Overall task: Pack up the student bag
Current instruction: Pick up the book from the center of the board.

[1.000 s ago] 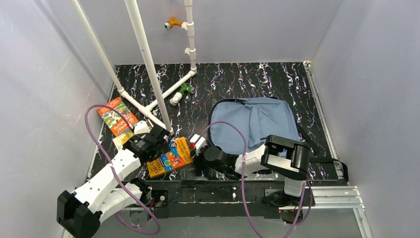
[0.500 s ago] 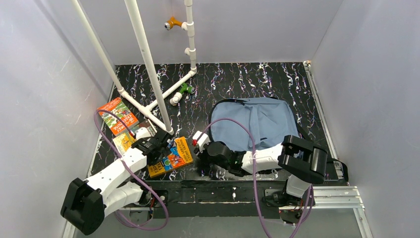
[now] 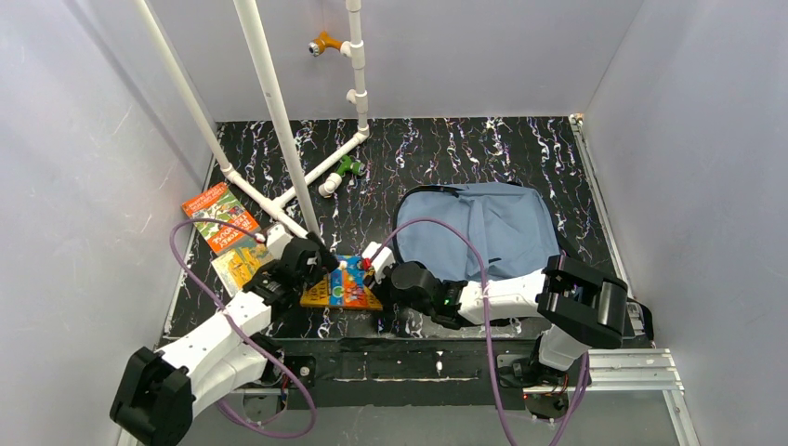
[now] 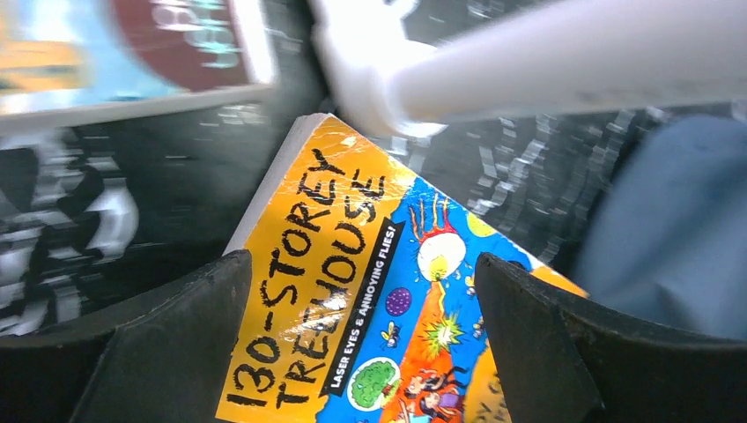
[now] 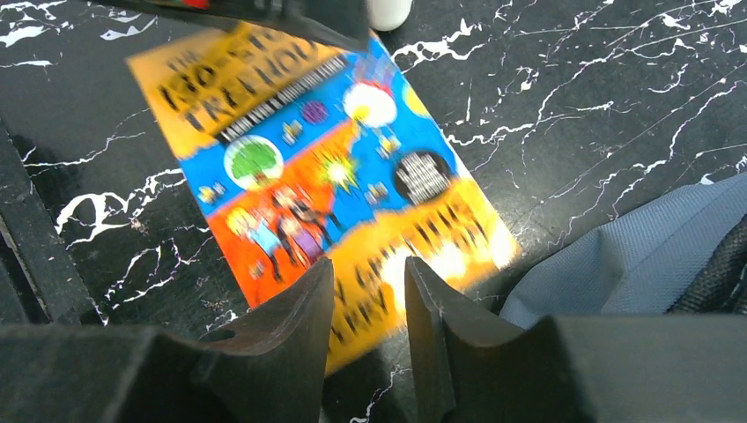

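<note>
The dusty-blue student bag [image 3: 483,228] lies flat at the right middle of the table; its edge shows in the right wrist view [image 5: 634,256]. An orange and blue book, "130-Storey Treehouse" [image 3: 342,290], lies flat just left of the bag. My left gripper [image 3: 321,263] is over the book's far left corner, and the left wrist view shows its jaws [image 4: 361,264] wide apart with the book [image 4: 370,308] beneath them. My right gripper [image 3: 370,279] hovers over the book's right edge [image 5: 326,176], jaws [image 5: 370,269] narrowly parted and holding nothing.
A white PVC pipe frame [image 3: 279,121] rises from the table's left middle, and its foot is right by my left gripper [image 4: 564,62]. Two more books [image 3: 219,216] [image 3: 237,265] lie at the left. A green fitting [image 3: 350,166] sits further back.
The book has slid right and turned, ending beside the bag under my right gripper. My left gripper moved right with it. The right arm shifted slightly.
</note>
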Motion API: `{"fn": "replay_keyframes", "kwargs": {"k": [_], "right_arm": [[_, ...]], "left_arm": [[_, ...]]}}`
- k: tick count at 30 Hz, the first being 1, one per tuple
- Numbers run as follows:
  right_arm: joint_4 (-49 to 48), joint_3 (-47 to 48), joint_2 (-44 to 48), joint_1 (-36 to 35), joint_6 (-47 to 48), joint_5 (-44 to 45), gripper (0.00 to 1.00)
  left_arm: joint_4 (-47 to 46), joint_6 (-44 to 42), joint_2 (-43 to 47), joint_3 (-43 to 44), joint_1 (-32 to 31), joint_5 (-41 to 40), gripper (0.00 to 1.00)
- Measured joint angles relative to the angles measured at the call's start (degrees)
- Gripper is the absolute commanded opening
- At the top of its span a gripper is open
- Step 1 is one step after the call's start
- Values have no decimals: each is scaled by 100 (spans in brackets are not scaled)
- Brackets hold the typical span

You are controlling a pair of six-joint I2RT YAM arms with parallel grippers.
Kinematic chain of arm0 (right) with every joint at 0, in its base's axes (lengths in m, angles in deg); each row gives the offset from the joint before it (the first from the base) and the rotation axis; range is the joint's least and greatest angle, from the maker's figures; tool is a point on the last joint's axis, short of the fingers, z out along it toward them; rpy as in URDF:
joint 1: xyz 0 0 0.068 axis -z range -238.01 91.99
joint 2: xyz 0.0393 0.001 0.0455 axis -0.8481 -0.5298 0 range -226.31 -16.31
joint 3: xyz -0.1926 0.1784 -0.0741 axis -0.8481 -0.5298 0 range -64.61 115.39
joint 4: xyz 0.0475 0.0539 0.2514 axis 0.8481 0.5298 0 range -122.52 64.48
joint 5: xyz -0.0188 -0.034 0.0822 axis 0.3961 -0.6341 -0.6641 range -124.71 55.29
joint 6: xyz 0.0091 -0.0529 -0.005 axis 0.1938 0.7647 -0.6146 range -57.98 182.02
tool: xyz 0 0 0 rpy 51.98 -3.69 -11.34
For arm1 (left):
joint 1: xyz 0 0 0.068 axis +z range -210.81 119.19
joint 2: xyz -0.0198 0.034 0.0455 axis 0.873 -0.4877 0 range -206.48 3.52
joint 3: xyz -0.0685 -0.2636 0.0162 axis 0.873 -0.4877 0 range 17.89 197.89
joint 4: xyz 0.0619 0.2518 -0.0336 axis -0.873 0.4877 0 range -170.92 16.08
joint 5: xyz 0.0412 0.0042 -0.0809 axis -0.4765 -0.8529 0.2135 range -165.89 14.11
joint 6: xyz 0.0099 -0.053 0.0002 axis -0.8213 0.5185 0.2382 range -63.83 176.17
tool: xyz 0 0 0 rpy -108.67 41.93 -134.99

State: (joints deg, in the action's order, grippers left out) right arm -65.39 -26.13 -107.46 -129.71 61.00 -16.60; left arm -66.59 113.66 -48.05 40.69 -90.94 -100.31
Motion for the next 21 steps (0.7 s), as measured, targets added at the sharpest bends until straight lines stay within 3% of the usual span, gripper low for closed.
{"fn": "replay_keyframes", "kwargs": {"k": [5, 9, 15, 21], "right_arm": [[20, 66, 7, 0, 122, -2, 54], [68, 234, -39, 0, 302, -59, 66], [586, 807, -332, 0, 636, -199, 83], [831, 981, -350, 83, 345, -264, 83]], "left_arm": [[-911, 66, -393, 103, -26, 1281, 98], [-634, 223, -142, 109, -149, 1965, 98], [1152, 197, 474, 748, -195, 1836, 98], [1956, -98, 369, 1335, -170, 1351, 98]]}}
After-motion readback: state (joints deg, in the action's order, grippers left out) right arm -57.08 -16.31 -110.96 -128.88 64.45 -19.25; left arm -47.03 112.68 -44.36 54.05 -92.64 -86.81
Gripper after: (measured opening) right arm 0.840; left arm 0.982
